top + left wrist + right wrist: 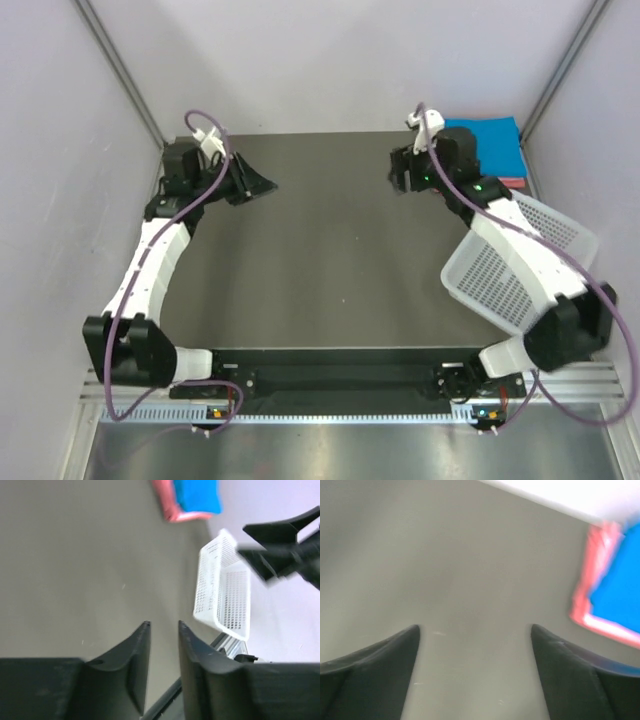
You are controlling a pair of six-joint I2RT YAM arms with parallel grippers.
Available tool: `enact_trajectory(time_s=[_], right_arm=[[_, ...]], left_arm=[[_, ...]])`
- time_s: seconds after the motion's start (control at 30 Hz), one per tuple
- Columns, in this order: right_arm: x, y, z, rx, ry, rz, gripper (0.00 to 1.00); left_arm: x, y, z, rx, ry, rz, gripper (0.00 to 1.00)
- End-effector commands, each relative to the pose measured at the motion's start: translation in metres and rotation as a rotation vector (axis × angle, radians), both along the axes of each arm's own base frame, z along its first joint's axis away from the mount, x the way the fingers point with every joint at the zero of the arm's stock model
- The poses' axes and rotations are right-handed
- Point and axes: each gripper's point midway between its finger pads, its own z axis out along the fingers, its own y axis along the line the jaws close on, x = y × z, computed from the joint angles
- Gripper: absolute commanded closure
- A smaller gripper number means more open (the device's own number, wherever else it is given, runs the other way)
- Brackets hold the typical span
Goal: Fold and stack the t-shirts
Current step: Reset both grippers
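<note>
The blue t-shirt (pixel 487 146) is lying folded into a flat rectangle in the upper right of the top view. It is resting on the pink t-shirts (pixel 512 183), which are peeking out as a thin strip along its lower edge. How many pink layers are lying there cannot be told. In the left wrist view, the stack is showing at the top edge.

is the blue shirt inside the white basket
No, the blue shirt lies folded on top of a pink shirt, outside and behind the basket.
</note>
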Motion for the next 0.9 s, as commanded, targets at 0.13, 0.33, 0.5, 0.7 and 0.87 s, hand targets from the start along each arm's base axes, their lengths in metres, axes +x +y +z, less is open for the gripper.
enact_trajectory(time_s=[0.13,0.33,0.5,0.7,0.87], right_arm=[[-0.099,0.043,0.095,0.412,-0.015,0.155,0.0],[-0.131,0.031,0.118,0.528,-0.032,0.115,0.0],[-0.139,0.025,0.114,0.539,-0.013,0.089,0.0],[-0.145,0.011,0.128,0.54,-0.078,0.048,0.0],[-0.15,0.009,0.134,0.555,-0.092,0.049,0.0]], left_arm=[[-0.042,-0.006,0.117,-0.045,-0.376,-0.06,0.24],[-0.068,-0.004,0.137,-0.043,-0.447,-0.063,0.01],[-0.075,-0.004,0.136,-0.04,-0.458,-0.061,0.01],[-0.074,-0.004,0.129,-0.038,-0.446,-0.066,0.01],[-0.075,-0.006,0.129,-0.052,-0.44,-0.072,0.01]])
